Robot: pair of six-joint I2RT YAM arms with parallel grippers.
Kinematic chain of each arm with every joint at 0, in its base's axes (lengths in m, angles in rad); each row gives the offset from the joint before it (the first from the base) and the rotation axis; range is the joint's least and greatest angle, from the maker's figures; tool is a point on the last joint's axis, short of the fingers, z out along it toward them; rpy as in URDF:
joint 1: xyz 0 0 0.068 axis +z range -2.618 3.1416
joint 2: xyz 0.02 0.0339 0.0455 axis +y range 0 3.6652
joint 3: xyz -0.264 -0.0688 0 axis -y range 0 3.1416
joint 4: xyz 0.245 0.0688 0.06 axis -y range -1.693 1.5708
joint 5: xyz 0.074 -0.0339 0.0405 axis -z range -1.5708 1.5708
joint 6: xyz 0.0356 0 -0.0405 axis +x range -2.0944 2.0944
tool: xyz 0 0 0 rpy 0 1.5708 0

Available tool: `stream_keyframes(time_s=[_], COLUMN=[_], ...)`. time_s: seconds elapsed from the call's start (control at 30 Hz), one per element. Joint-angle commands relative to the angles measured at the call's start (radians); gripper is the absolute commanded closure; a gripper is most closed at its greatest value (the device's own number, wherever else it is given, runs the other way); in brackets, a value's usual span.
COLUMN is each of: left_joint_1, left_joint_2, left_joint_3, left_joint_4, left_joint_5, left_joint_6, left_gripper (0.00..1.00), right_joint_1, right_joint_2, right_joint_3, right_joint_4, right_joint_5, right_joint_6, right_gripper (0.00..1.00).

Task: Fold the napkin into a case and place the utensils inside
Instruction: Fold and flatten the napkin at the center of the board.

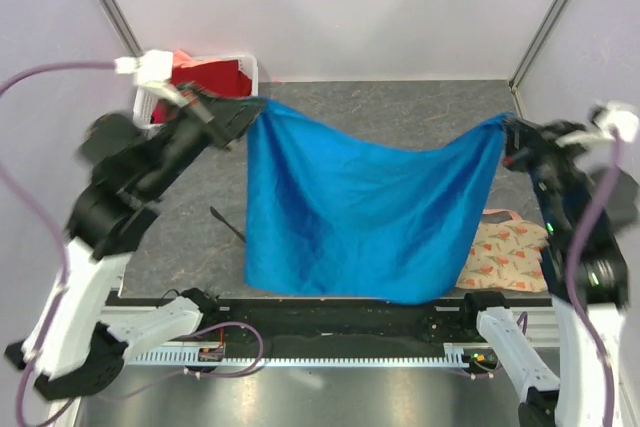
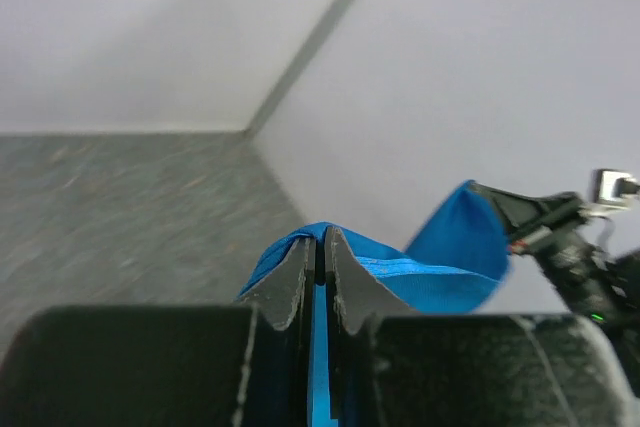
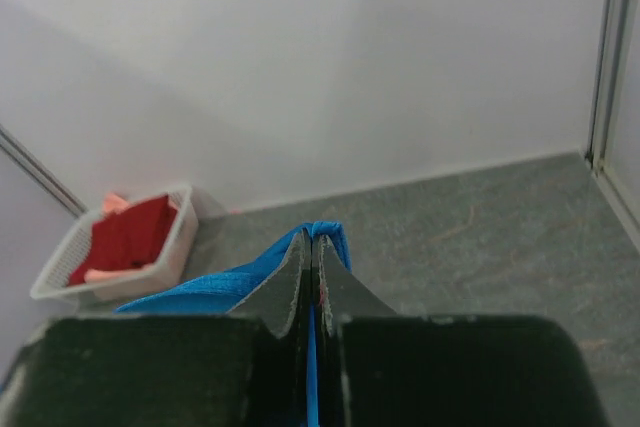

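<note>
The blue napkin [image 1: 365, 212] hangs spread in the air between both arms, sagging in the middle, its lower edge near the table's front. My left gripper [image 1: 258, 107] is shut on its upper left corner; the wrist view shows blue cloth [image 2: 430, 277] pinched between the left gripper [image 2: 322, 239] tips. At the upper right corner, my right gripper [image 1: 508, 127] is shut on the cloth, with napkin [image 3: 215, 282] trailing left of the right gripper [image 3: 312, 239]. One thin black utensil [image 1: 228, 224] lies on the table left of the napkin, partly hidden behind it.
A white basket [image 1: 248, 75] holding dark red cloth [image 1: 205, 77] stands at the back left, seen as basket [image 3: 120, 247] in the right wrist view. A peach floral mat [image 1: 510, 247] lies at the right, partly behind the napkin. White walls enclose the grey table [image 1: 400, 107].
</note>
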State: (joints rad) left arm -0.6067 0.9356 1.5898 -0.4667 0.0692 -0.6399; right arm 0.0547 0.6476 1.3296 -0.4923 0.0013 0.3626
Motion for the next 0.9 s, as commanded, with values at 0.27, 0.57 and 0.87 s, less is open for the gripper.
stream_keyframes(time_s=[0.27, 0.57, 0.87], left_joint_1=[0.329, 0.367, 0.403], left_joint_2=[0.631, 1.049, 1.22], left_joint_3=[-0.037, 0.136, 0.265], left_joint_4=[-0.006, 0.189, 0.256], left_joint_5=[0.041, 0.179, 0.242], left_joint_6=[0.049, 0.161, 0.149], left_gripper=[0.98, 0.98, 0.98], right_joint_1=[0.0, 0.0, 0.0], right_joint_2=[0.562, 1.112, 1.374], right_joint_3=[-0.296, -0.093, 0.158], right_joint_4=[0.463, 0.644, 0.593], right_joint_5=[-0.007, -0.057, -0.08], right_joint_6=[0.036, 0.038, -0.014], right_gripper=[1.0, 1.0, 1.0])
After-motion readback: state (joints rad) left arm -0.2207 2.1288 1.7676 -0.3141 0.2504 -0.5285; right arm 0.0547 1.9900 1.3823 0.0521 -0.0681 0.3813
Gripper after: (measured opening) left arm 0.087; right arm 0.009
